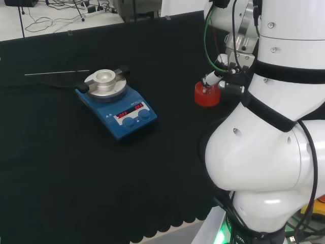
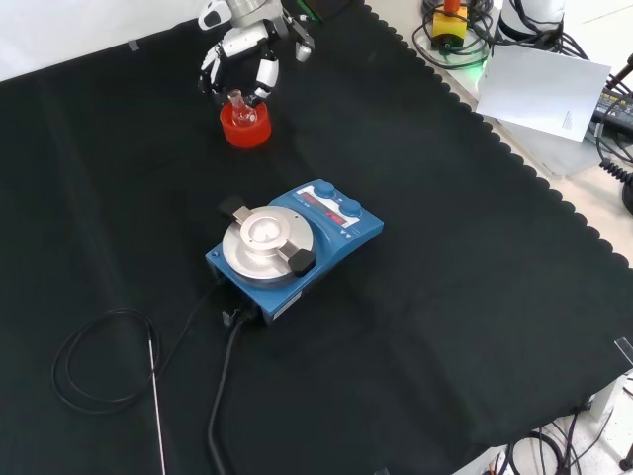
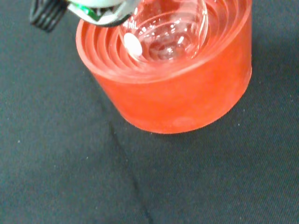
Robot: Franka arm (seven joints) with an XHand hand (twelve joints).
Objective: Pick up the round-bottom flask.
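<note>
Flask sits with its round belly in the red ribbed stand, which keeps it upright on the desk, up-left of the blue hotplate in the front view. Curled fingers of the hand stand open round its neck from above, not yet gripping. Hotplate's red digits are too small to read.

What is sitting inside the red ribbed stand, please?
Inside the red ribbed stand sits a clear round-bottom flask, with a small white piece showing in its bowl. The hand is above it, with fingers around the neck, which it partly covers.
</note>
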